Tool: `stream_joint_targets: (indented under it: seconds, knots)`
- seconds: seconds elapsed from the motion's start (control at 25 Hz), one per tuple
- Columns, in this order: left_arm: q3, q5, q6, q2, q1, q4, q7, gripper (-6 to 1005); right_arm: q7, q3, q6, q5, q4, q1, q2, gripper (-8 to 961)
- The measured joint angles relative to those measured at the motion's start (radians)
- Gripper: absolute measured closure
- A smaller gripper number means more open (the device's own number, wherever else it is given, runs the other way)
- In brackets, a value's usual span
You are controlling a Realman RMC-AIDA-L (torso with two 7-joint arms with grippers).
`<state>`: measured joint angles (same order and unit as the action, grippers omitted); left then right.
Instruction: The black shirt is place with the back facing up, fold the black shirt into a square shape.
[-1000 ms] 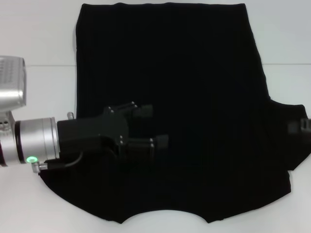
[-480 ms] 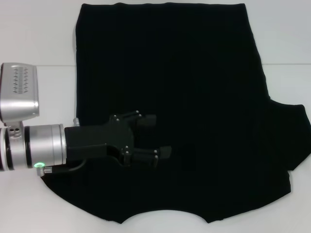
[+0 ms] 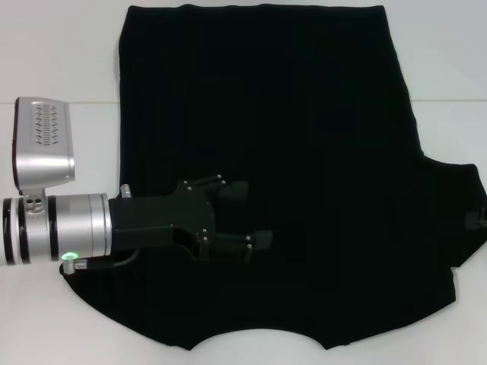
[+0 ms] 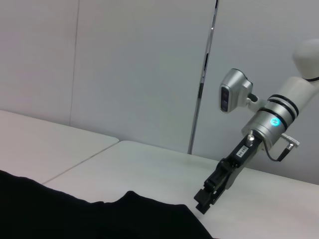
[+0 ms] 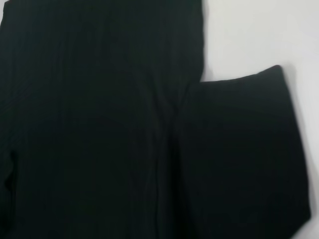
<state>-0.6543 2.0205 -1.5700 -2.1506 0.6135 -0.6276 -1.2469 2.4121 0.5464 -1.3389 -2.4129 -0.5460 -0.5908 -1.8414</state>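
Black shirt (image 3: 304, 114) partly hidden under left gripper (image 3: 247, 217).

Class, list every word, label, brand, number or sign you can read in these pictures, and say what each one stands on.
None can be read.
black shirt: plain, no print or label showing.
left gripper: no readable marking.
right gripper: a pale tag on the arm above it, too small to read.

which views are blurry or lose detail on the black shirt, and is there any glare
Head view: the black shirt reads as flat black, folds barely visible; the left gripper, open, blends into it. Right wrist view: soft, sleeve edge smeared. Left wrist view: sharp on the right gripper. No strong glare in any view.
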Motion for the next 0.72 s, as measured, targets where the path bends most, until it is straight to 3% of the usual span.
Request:
stream_joint_targets:
  seconds: [0.72]
  knots:
    - [-0.001,0.000,0.028,0.000,0.001,0.000,-0.002,48,0.048,0.007,0.084,-0.039,0.027,-0.029,-0.016,58]
